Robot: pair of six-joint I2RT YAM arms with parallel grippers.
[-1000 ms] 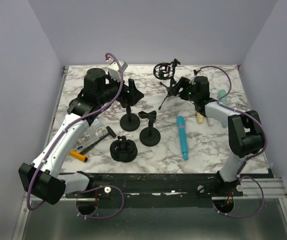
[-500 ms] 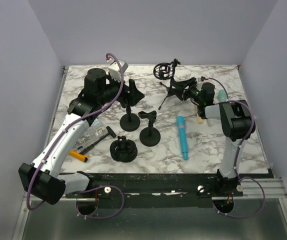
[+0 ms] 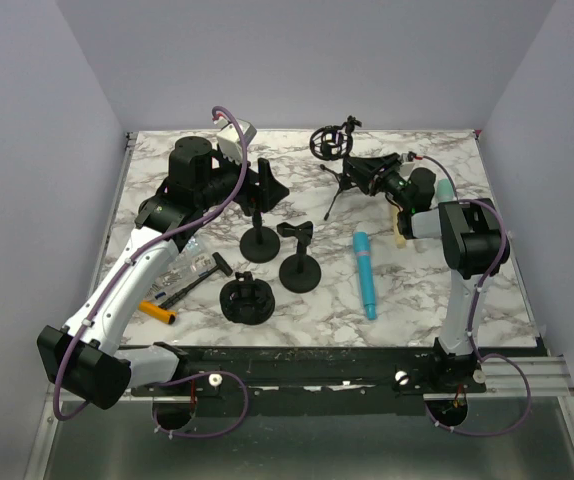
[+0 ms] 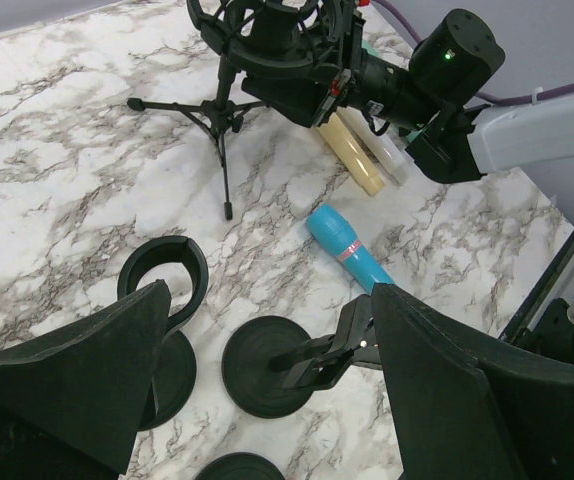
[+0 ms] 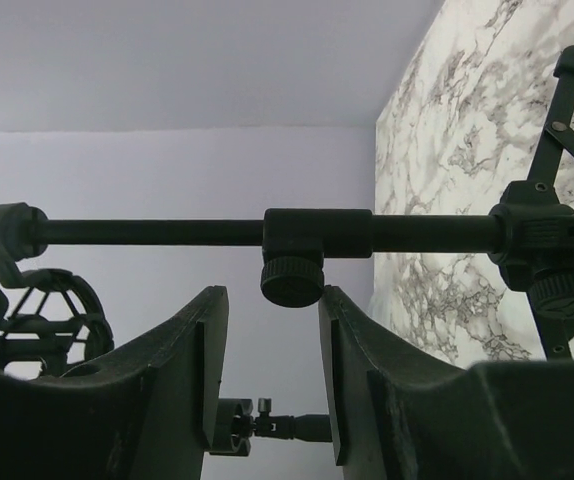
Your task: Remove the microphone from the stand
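A black tripod stand (image 3: 335, 185) with a shock mount (image 3: 327, 142) stands at the back of the table; I cannot tell whether the mount holds a microphone. My right gripper (image 3: 367, 172) is open beside its pole. In the right wrist view the right gripper (image 5: 272, 300) has the pole's knob (image 5: 292, 282) just at its fingertips, not pinched, with the shock mount (image 5: 42, 320) at the left. A blue microphone (image 3: 365, 275) lies loose on the table. My left gripper (image 3: 267, 185) is open and empty, and in the left wrist view it (image 4: 272, 300) hovers above a round-base clip stand (image 4: 287, 365).
Three black round-base stands (image 3: 259, 243), (image 3: 299, 270), (image 3: 245, 300) stand mid-table. A cream microphone (image 3: 402, 236) and a mint one (image 3: 445, 188) lie at the right. A small hammer (image 3: 195, 280) and an orange marker (image 3: 157, 312) lie at the left.
My right arm has folded in and its gripper has turned and risen to the tripod's pole. The left arm has not moved.
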